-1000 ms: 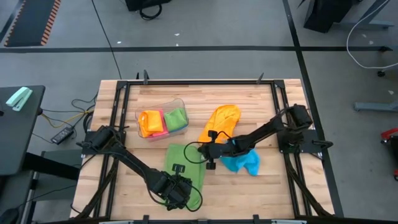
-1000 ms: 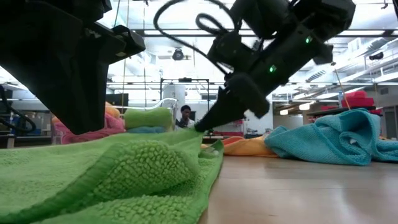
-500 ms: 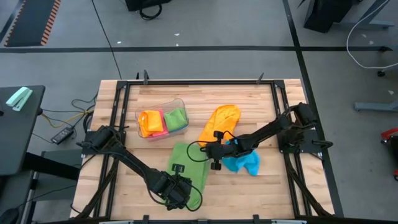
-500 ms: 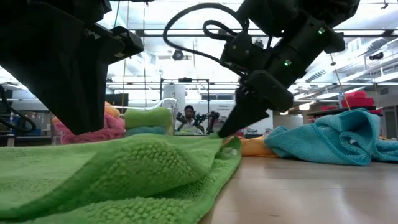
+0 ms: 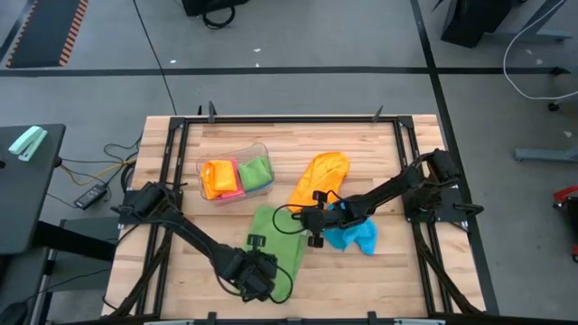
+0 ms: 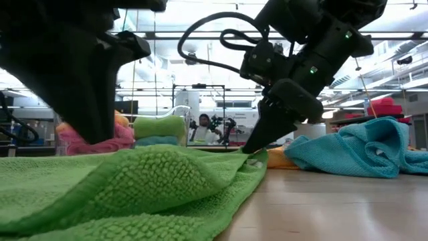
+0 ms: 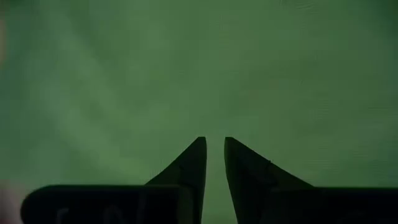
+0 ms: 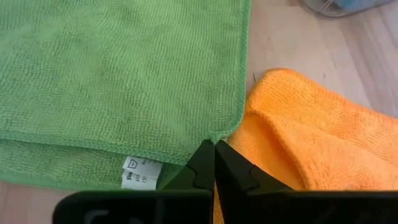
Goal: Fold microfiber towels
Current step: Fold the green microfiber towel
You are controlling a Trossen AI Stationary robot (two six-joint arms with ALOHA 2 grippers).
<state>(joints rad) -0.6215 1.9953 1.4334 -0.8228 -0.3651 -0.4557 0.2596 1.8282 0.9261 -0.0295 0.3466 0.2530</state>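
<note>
Two end effectors working green towel at counter centre. Right end effector pinching far corner shut, beside orange towel; left end effector pressing near end, fingers nearly closed, grip uncertain. Risk: thin corner pinch slipping, fold collapsing; orange towel snagging.

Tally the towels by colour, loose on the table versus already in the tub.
Loose green towel: 1
Loose orange towel: 1
Loose blue towel: 1
In the clear tub: orange 1, green 1, pink 1, blue 1
Total: 7 that can be made out
</note>
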